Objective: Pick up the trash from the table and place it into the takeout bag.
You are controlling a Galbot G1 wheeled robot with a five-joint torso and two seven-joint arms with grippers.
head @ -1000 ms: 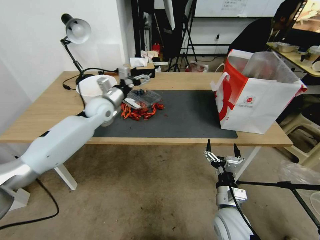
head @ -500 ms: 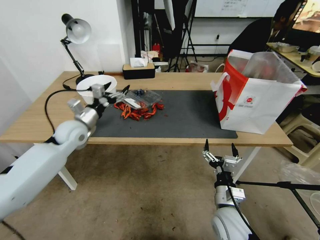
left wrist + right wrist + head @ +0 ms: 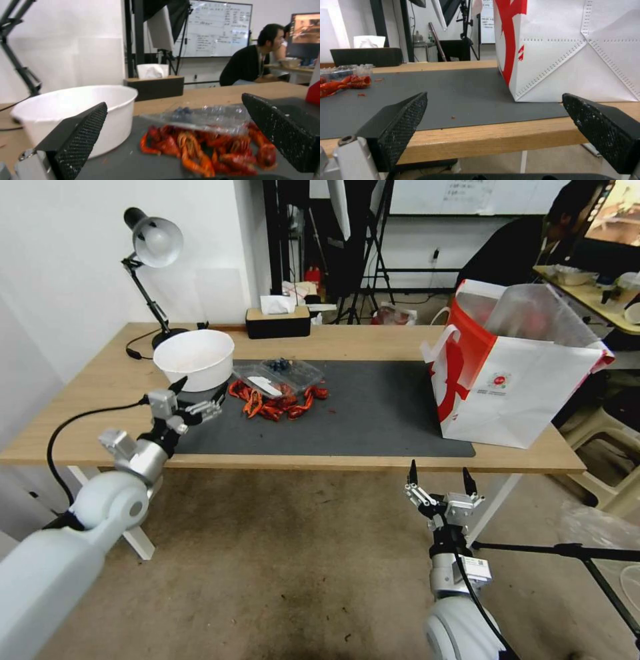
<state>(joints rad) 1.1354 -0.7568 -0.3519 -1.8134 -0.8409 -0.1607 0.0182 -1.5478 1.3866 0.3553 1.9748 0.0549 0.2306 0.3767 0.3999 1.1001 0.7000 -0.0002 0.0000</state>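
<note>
White wall [image 3: 67, 260] at left, desk lamp [image 3: 155, 243], whiteboard [image 3: 213, 30] at back, stained concrete floor [image 3: 280, 567].

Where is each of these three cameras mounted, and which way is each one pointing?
Head: high up, looking down on the table and bag; both arms show, left gripper, right gripper.
Left wrist: low over the table's near edge, facing the bowl and red scraps; own fingers.
Right wrist: just above the table edge, facing the bag; own fingers.
Shared: scraps, tissue box.
</note>
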